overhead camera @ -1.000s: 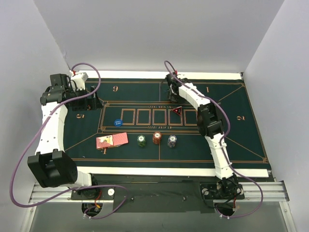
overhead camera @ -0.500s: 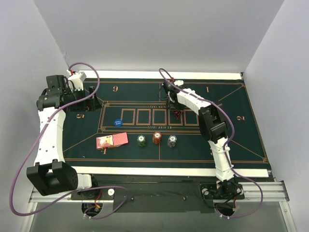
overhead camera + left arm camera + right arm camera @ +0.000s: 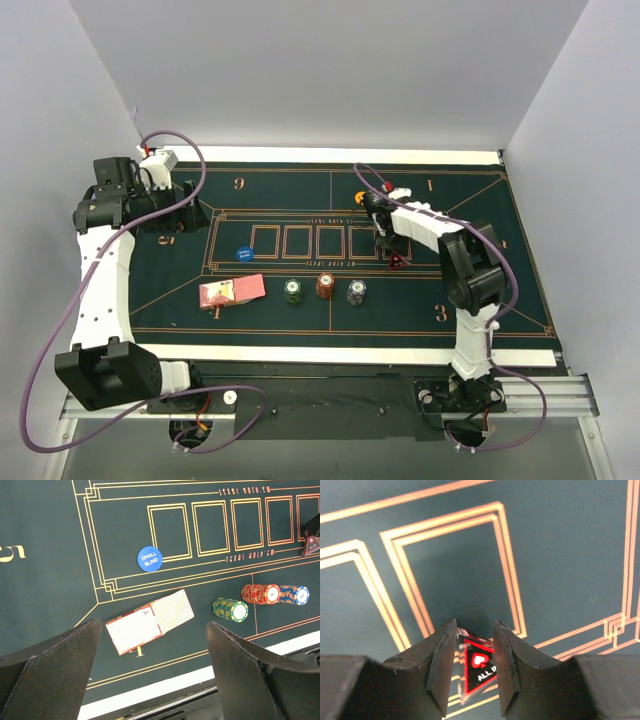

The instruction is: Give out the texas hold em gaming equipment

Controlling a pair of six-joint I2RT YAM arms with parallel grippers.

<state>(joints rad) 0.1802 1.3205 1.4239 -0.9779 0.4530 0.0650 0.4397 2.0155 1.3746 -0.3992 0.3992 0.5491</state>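
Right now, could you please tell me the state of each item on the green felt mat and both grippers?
Left gripper: open, empty.
Right gripper: shut on black-and-red triangular marker.
Red-backed playing cards: flat, ace face up.
Blue round disc: flat, label up.
Orange round disc: flat.
Three striped-edge chip stacks: upright.

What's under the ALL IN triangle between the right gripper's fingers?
Below the ALL IN triangle only the green felt mat with its orange box lines shows, no card or chip. The right gripper grips its sides; the fingers hide its edges and the mat directly beneath.
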